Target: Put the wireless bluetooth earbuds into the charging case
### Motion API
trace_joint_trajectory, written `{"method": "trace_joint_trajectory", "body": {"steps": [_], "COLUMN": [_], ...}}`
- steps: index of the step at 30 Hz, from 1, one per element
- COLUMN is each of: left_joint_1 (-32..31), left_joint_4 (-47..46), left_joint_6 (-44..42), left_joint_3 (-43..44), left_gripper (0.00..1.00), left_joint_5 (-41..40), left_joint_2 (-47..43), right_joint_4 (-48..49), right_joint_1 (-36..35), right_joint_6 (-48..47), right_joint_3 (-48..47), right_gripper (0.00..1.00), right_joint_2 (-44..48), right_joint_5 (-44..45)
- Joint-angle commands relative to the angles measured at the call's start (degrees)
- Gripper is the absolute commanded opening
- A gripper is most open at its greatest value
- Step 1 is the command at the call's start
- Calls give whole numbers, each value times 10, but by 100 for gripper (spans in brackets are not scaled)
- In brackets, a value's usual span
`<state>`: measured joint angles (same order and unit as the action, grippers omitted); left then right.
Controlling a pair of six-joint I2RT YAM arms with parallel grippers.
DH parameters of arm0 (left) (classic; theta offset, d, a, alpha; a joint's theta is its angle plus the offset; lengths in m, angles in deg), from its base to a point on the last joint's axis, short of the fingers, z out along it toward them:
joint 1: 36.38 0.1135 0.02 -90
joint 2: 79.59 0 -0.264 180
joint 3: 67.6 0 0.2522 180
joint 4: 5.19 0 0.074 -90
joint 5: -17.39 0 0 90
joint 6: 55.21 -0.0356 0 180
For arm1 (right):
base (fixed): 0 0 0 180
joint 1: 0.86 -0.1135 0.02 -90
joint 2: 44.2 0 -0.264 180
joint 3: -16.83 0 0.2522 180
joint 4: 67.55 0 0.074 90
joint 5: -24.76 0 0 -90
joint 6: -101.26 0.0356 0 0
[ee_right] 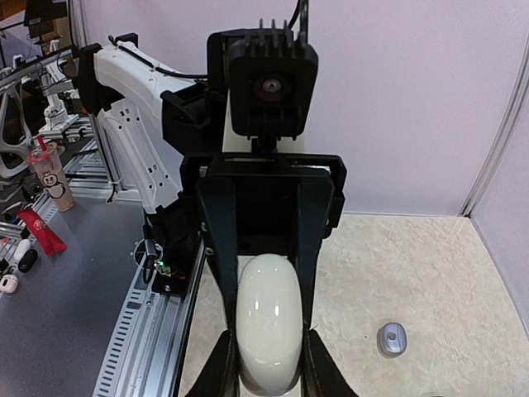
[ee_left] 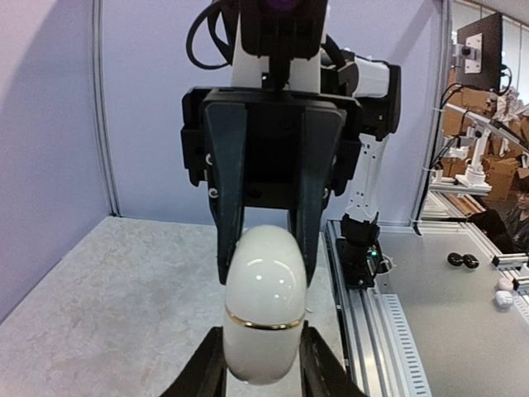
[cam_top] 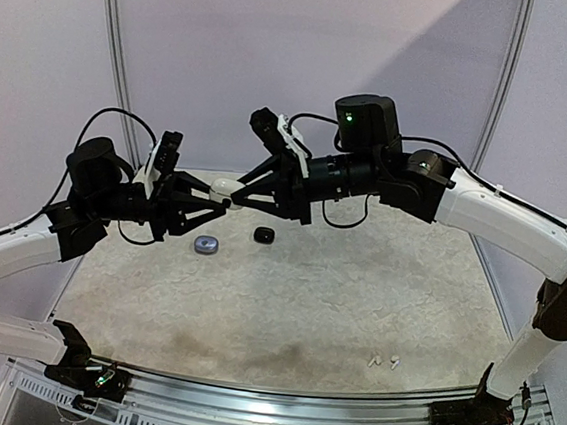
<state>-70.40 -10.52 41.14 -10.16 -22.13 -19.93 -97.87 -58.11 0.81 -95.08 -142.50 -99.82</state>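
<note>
A glossy white oval charging case (cam_top: 227, 188) with a thin gold seam hangs in the air above the table's back left. Both grippers reach around it from opposite ends. My left gripper (cam_top: 215, 198) is part open around it. In the left wrist view, the case (ee_left: 264, 302) sits between my left gripper's (ee_left: 263, 360) fingers, seam closed. My right gripper (cam_top: 237, 196) is shut on it, and its view shows the case (ee_right: 269, 327) between that gripper's (ee_right: 266, 368) fingers. Two tiny white stemmed earbuds (cam_top: 383, 363) lie on the table at the near right.
A small grey oval item (cam_top: 207, 245) lies on the table under the grippers; it also shows in the right wrist view (ee_right: 393, 338). A small black item (cam_top: 263, 235) lies just right of it. The table's near metal rail (cam_top: 295, 405) runs between the arm bases.
</note>
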Motion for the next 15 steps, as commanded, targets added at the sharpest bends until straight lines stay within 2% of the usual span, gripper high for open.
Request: {"method": "trace_joint_trajectory", "body": {"steps": [1,6,15], "left_joint_1": [-3,-3,-4], "left_joint_4": [-8,-12,-15], "left_joint_6": [3,6,6], "left_joint_3": [13,15,16], "left_gripper": [34,35,25], "left_joint_5": [16,16,17], "left_joint_2": [5,6,7], "right_joint_4": [0,1,0], "right_joint_1": [1,2,1], "right_joint_6": [-5,-6,-4], "right_joint_3": [2,1,-1], "right_gripper": [0,0,0], "right_joint_2": [10,10,3], "right_joint_5": [10,11,10]}}
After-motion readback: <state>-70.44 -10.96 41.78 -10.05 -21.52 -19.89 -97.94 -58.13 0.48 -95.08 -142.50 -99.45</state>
